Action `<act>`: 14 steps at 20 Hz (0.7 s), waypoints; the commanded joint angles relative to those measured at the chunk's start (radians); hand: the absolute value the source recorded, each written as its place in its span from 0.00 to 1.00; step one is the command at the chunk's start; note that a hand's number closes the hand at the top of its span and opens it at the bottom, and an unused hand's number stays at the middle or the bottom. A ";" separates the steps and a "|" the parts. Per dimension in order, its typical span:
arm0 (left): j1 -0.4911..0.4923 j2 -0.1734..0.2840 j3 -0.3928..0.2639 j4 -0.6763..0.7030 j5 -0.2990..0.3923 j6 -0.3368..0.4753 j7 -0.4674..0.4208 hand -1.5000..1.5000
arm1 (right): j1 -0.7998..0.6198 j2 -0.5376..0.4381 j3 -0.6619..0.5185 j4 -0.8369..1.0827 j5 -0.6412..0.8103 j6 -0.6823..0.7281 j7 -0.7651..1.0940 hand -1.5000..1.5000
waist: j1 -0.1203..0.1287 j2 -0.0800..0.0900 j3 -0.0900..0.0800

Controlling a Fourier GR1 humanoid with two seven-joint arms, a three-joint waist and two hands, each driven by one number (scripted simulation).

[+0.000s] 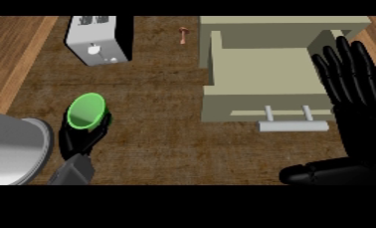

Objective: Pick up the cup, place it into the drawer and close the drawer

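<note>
A green cup (86,111) sits at the left of the brown counter, tilted with its mouth toward me. My left hand (81,140) is right below it, fingers curled round its lower part. The beige drawer (257,67) stands pulled out at the right, its inside bare, with a pale handle (292,125) on its front. My right hand (346,80) is held up at the right edge, fingers straight and spread, beside the drawer's right wall; its thumb (316,173) lies low at the bottom right.
A white toaster (97,40) stands at the back left. A small reddish item (183,35) lies at the back centre. A grey rounded object (22,150) shows at the lower left edge. Wooden floor borders the counter at left.
</note>
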 commanded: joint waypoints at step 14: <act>0.012 0.013 -0.152 -0.070 -0.144 -0.131 -0.096 1.00 | 0.092 -0.029 -0.046 0.002 -0.047 0.065 -0.060 0.00 | 0.000 -0.003 0.001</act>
